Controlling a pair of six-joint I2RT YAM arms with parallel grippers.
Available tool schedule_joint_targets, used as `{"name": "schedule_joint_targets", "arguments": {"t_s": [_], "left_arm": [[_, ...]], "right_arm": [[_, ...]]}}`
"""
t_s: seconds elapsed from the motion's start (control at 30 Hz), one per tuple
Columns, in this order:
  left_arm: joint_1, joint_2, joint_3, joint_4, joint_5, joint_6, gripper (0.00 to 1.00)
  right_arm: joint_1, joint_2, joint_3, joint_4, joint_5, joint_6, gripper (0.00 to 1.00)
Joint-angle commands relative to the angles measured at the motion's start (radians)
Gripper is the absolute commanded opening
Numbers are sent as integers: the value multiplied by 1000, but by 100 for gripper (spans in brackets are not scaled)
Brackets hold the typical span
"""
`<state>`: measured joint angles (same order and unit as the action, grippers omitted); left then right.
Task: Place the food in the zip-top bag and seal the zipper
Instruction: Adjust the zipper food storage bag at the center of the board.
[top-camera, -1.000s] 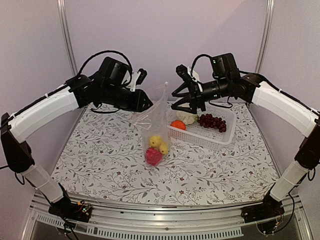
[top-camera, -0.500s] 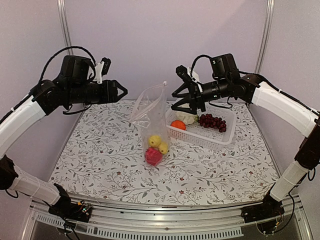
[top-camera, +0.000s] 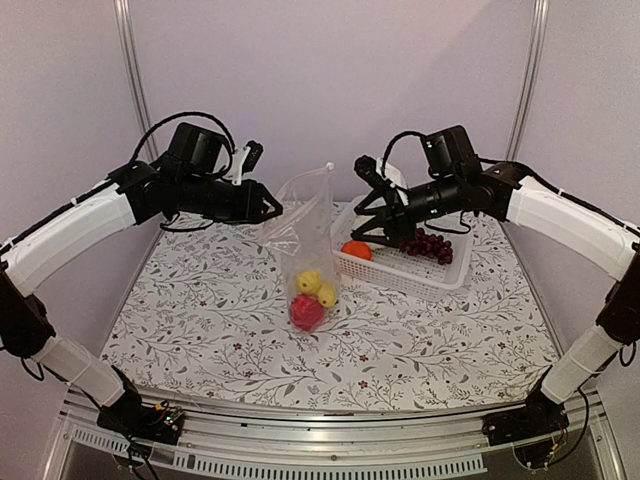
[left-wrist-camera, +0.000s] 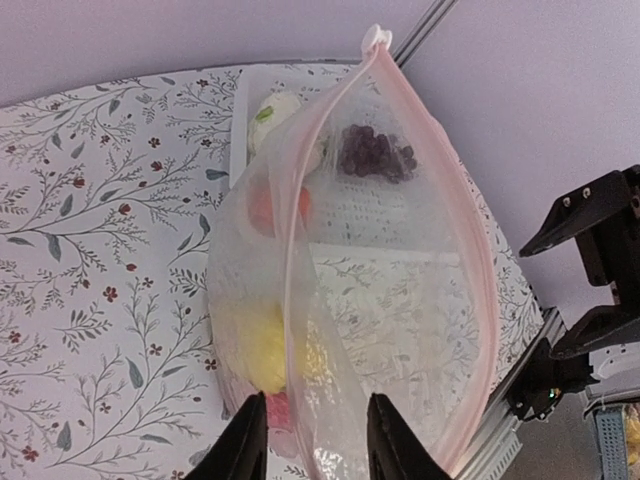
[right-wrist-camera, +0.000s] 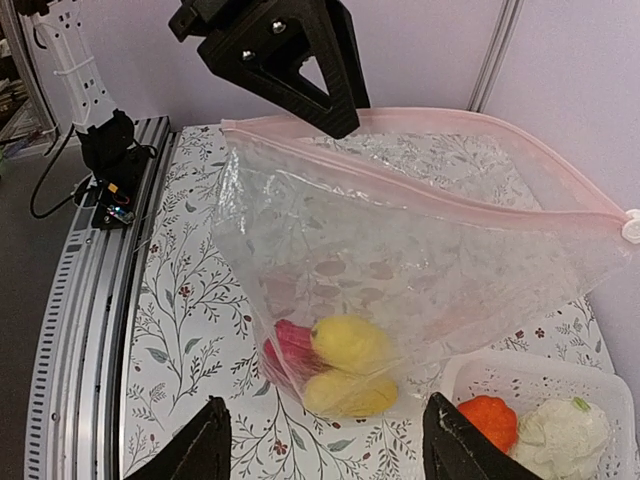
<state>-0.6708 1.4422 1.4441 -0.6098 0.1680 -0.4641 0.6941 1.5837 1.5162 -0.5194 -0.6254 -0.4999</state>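
The left gripper (top-camera: 268, 207) hangs just beside the zip-top bag (top-camera: 310, 225), its fingers (left-wrist-camera: 247, 445) apart with bag film showing between them; I cannot tell whether they touch it. The bag stands upright on the table (top-camera: 200, 310) with its zipper (right-wrist-camera: 420, 180) unsealed and yellow pieces (top-camera: 311, 282) and a red piece (top-camera: 307, 312) at the bottom. The right gripper (top-camera: 366, 228), fingers wide apart and empty, hovers over the basket (top-camera: 440, 275), which holds the orange fruit (top-camera: 356, 250), cauliflower (right-wrist-camera: 565, 430) and grapes (top-camera: 432, 244)

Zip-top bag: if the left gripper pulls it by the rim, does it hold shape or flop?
Probably flops: the zip-top bag is thin crinkled film, its wall visibly creased. Likely bottom-heavy, since the yellow pieces and red piece sit at the bottom, so it may drag rather than tip. The film looks slick; a pinch could slip.
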Motion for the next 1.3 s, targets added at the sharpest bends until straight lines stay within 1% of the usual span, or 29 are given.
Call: {"name": "schedule_joint_targets", "arguments": {"t_s": [0.0,0.03,0.13,0.17,0.23,0.33,0.47,0.57,0.63,0.7,0.77,0.83,1.07,1.17,1.27], "left_arm": [[5,37,38,7,-12,27,29],[5,45,42,6,-17,33,25],[6,67,58,5,-19,49,18],[8,74,66,5,-20,56,14],[10,86,92,-6,-23,72,1],[19,96,147,-49,-75,110,0],[29,112,253,-139,-205,200,0],[33,124,316,-175,-301,266,0],[33,130,345,-189,-352,302,0],[34,127,344,-184,-363,337,0],[34,119,304,-158,-362,355,0],[34,110,222,-109,-345,372,0],[31,72,-12,106,-263,369,0],[31,44,-70,157,-260,364,0],[32,8,-121,198,-266,361,0]], "right_arm": [[1,-63,-56,-15,57,-17,64],[-6,-70,-64,-14,58,-13,64],[-46,-76,-71,-17,23,16,64],[-64,-77,-74,-17,6,33,64],[-98,-80,-78,-16,-26,48,64],[-151,-79,-82,-18,-57,74,64],[-236,-79,-93,-19,-84,100,64],[-297,-66,-87,-25,-77,120,63],[-335,-48,-77,-30,-73,141,63],[-362,-32,-74,-30,-57,166,63],[-374,-19,-77,-30,-39,173,63],[-378,-9,-83,-30,-3,170,63],[-383,53,-64,-37,143,161,63],[-384,89,-44,-38,190,148,62],[-384,144,2,-57,185,138,60]]}}
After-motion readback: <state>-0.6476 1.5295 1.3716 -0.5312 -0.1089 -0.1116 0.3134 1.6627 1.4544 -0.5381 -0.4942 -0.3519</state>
